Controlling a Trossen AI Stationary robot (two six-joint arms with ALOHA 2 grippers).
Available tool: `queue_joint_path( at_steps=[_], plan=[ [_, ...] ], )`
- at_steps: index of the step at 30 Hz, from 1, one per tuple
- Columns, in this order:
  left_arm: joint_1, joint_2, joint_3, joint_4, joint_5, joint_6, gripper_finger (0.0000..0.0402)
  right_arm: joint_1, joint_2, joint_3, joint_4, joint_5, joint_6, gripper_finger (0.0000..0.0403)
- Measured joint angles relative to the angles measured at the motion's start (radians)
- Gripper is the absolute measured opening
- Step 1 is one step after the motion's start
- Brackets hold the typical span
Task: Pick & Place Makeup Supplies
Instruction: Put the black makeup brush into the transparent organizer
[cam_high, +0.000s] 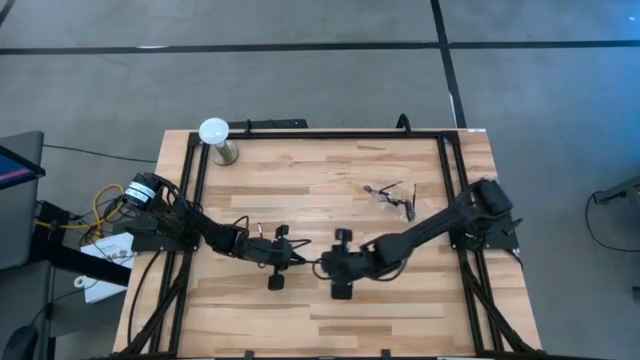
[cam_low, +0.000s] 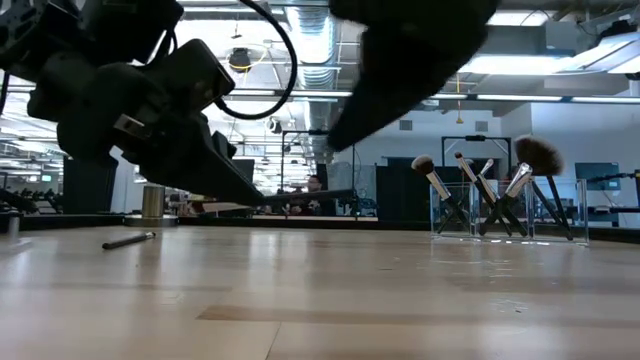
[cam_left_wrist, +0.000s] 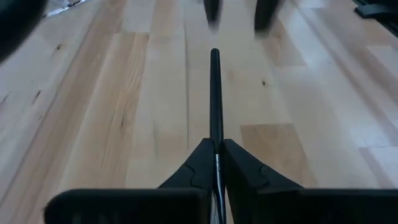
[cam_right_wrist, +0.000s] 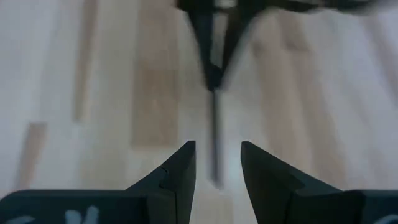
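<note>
My left gripper (cam_left_wrist: 216, 148) is shut on a thin dark makeup brush (cam_left_wrist: 214, 93) over the table's middle (cam_high: 300, 260). The stick points toward my right gripper (cam_right_wrist: 217, 163), which is open. Its fingers stand on either side of the stick's free end (cam_right_wrist: 215, 155) without touching it. In the high view my right gripper (cam_high: 328, 266) faces the left one. Another brush (cam_low: 128, 240) lies flat on the table. Several brushes (cam_low: 500, 185) stand with their heads up in a clear holder (cam_low: 510, 215). My left gripper pinches the brush's dark handle (cam_left_wrist: 215, 134) between its two fingers, which lie along the stick. The handle juts out level toward the table's right (cam_low: 305, 196), lifted clear of the wood. The brush's other end is hidden behind the fingers.
A white globe on a metal base (cam_high: 214, 133) stands at the far left corner. The clear holder (cam_high: 392, 195) sits far right of centre. Black frame rails (cam_high: 445, 170) run along the table's sides. Bare wood (cam_high: 330, 320) stretches toward the near edge.
</note>
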Motion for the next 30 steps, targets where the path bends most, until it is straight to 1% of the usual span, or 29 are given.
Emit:
queue_joint_path(
  at_steps=[3,10,14,20,23,30],
  plan=[
    [0.005,0.0,0.003,-0.016,0.0,-0.001,0.0021,-0.021,0.072,0.035,0.018,-0.043,-0.015,0.0118],
    [0.005,0.0,0.002,-0.035,-0.003,-0.029,0.0022,-0.063,0.195,0.171,-0.065,-0.042,-0.094,0.0118],
    [0.005,0.0,0.002,-0.035,-0.004,-0.035,0.0023,-0.082,0.236,0.229,-0.129,-0.045,-0.152,0.0118],
    [0.005,0.0,0.003,-0.032,-0.012,-0.038,0.0023,-0.098,0.248,0.236,-0.168,-0.047,-0.153,0.0116],
    [0.005,0.0,0.003,-0.032,-0.013,-0.04,0.0023,-0.098,0.246,0.235,-0.17,-0.051,-0.153,0.0095],
    [0.011,0.0,0.003,-0.034,-0.004,-0.053,0.0024,-0.099,0.245,0.235,-0.157,-0.113,-0.15,0.0018]
  ],
)
